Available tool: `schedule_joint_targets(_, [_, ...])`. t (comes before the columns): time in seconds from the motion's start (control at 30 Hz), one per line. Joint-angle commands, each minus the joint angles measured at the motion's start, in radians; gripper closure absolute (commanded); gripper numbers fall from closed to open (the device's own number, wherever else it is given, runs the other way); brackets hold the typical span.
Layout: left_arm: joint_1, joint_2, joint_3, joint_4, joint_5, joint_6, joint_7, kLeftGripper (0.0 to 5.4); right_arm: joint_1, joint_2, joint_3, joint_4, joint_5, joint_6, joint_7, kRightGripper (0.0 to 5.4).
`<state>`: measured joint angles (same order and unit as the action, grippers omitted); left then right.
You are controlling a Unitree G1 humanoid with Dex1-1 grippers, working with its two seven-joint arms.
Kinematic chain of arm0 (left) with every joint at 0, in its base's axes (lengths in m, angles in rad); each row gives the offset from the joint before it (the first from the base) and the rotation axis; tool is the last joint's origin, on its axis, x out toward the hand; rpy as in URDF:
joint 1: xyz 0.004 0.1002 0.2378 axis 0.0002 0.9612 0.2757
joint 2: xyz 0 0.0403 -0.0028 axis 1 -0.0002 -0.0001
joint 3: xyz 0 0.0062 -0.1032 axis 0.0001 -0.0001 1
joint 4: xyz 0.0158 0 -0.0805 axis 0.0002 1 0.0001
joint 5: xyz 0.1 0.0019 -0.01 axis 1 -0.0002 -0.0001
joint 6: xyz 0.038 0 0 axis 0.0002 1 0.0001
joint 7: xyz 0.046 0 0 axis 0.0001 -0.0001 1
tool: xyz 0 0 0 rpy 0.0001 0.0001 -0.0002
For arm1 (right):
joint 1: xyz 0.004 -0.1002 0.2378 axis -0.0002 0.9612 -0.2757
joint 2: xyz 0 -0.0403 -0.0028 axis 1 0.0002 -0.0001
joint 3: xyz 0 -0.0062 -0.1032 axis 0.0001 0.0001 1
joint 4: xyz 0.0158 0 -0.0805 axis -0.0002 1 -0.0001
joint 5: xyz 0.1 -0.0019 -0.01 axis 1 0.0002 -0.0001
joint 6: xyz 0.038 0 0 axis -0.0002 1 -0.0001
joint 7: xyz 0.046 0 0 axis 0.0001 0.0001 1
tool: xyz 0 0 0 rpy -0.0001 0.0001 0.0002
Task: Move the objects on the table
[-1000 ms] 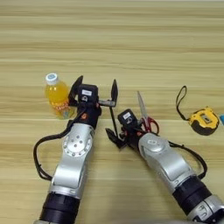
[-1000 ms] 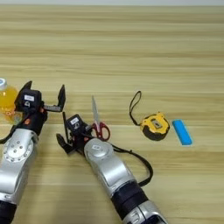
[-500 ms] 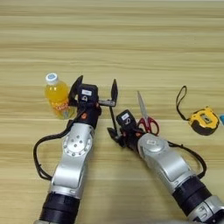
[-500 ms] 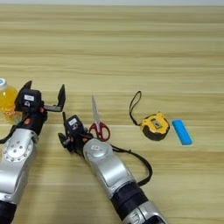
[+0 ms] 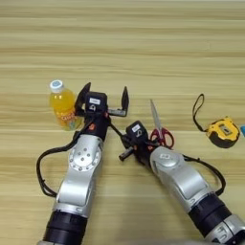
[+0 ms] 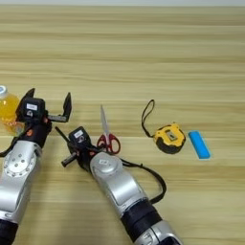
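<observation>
Over on your far right you've got a small blue bar-shaped object lying flat on the bench, long axis running slightly diagonal, near end angled to the right. It sits alone at that edge, touching nothing. What it actually is, you can't tell from up here.

You can't read any words or numbers here. The juice bottle has a label and each gripper wears a small white sticker, but the print is too small.
</observation>
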<state>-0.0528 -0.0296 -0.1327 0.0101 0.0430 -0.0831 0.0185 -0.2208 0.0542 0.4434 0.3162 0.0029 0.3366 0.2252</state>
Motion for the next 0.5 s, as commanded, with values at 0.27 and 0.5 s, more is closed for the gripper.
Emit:
schedule_joint_targets(0.27, [0.000,-0.006,-0.002,-0.015,0.016,0.018,0.006,0.00,0.061,0.019,-0.017,0.042,-0.014,0.076,-0.029,5.10])
schedule_joint_targets(0.5, [-0.002,-0.005,0.000,-0.012,0.014,0.016,0.005,0.00,0.050,0.006,-0.060,-0.025,-0.002,0.080,-0.036,5.10])
